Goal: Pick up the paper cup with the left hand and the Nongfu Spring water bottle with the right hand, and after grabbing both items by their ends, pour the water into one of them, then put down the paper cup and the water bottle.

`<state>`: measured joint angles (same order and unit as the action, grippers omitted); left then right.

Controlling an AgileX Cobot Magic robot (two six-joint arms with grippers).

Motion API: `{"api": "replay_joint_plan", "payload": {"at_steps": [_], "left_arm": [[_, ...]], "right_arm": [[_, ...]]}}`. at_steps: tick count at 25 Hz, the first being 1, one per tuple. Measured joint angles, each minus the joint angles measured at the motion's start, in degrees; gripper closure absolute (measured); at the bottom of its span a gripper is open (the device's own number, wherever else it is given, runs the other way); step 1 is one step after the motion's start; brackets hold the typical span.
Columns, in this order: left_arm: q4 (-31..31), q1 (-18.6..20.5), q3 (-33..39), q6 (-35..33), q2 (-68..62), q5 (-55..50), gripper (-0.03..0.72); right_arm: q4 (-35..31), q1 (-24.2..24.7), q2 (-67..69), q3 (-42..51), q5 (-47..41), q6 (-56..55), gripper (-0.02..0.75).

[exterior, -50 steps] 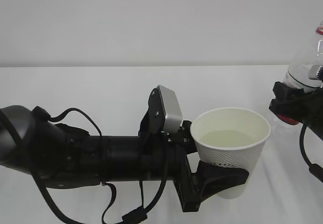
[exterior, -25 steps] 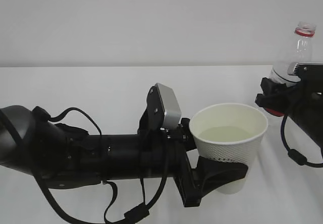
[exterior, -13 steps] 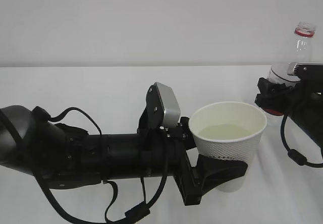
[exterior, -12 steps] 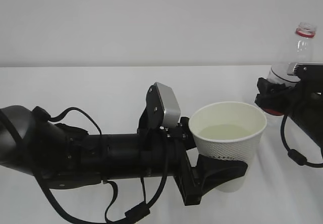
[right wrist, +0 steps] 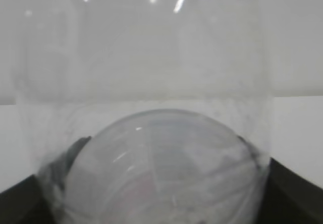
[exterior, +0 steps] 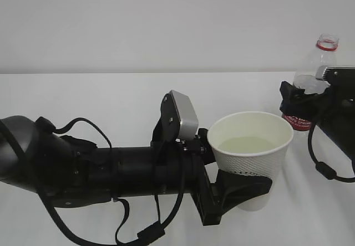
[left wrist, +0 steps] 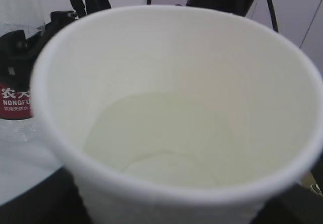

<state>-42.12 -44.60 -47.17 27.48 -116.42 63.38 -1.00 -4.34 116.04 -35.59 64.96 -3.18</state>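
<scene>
my left gripper (exterior: 252, 188) still clamps the white dimpled paper cup (exterior: 250, 160); right gripper (exterior: 302, 104) seemingly loosening around the now-upright clear red-labelled plastic bottle (exterior: 310, 99).

This looks like a robot test bench in a lab, though the narrow view shows little of the room. A plain white table (exterior: 111, 96) meets a bare white wall (exterior: 166, 24), and a black arm (exterior: 100, 174) trailing loose cables (exterior: 77, 127) lies across the tabletop.
</scene>
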Motion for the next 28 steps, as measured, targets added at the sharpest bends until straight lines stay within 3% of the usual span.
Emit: {"api": "replay_joint_plan", "payload": {"at_steps": [28], "left_arm": [[0.0, 0.0, 0.0, 0.0, 0.0, 0.0, 0.145]], "right_arm": [[2.5, 0.0, -1.25, 2.45, 0.22, 0.0, 0.107]]}}
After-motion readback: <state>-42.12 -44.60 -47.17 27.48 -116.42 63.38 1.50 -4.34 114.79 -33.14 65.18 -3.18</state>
